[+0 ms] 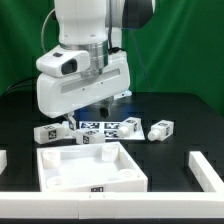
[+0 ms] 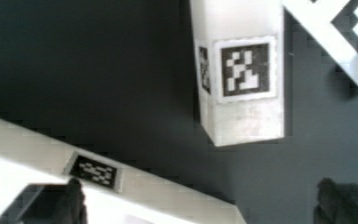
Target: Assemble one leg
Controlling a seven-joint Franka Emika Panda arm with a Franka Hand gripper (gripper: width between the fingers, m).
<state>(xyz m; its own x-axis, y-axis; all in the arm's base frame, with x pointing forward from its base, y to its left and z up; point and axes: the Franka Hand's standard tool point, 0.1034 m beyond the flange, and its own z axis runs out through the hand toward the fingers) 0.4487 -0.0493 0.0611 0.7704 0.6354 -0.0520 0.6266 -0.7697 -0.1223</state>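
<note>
In the wrist view a leg [image 2: 243,85], a stubby white block with a square tag on its face, lies on the black table behind the white tray. My gripper [image 2: 197,206] is open and empty. Its two dark fingers [image 2: 41,205] stand wide apart above the table, short of the leg. In the exterior view the hand [image 1: 85,90] hangs low over the table behind the tray [image 1: 52,168]. More legs lie at the exterior view's left [image 1: 46,132], right [image 1: 160,129] and by the tray's far wall [image 1: 88,138].
The marker board [image 1: 108,126] lies behind the tray; its corner shows in the wrist view [image 2: 336,20]. White parts lie at the exterior view's left edge [image 1: 3,158] and right edge [image 1: 206,168]. A green curtain hangs behind.
</note>
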